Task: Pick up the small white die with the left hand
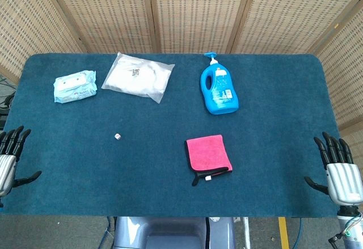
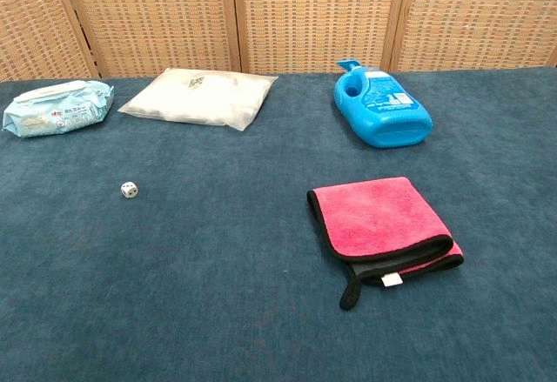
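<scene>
Your small white die (image 1: 117, 137) sits alone on the blue tabletop (image 1: 272, 147), left of centre and roughly midway between the near and far edges; in the chest view it shows as a tiny cube with dark pips (image 2: 129, 190), nothing touching it. Your left hand (image 1: 10, 157) is at the near left edge of the tabletop, fingers spread and pointing away from you, thumb out to the side, holding nothing; it is well apart from the die, which lies further right and a little farther back. Your right hand (image 1: 339, 167) mirrors it at the near right edge, fingers likewise apart and empty. Neither hand shows in the chest view. Along the far side you have, from left to right, a pale blue pack of wipes (image 1: 75, 86), a white plastic pouch (image 1: 138, 76) lying flat just right of it, and a blue pump bottle (image 1: 219, 89) lying on its back with the nozzle pointing to the far edge. Nearer to you and right of the die, well apart from it, lies a folded pink cloth (image 1: 208, 153) with black trim, a small white tag at its near edge. Woven screen panels (image 1: 193, 11) stand behind the tabletop.
</scene>
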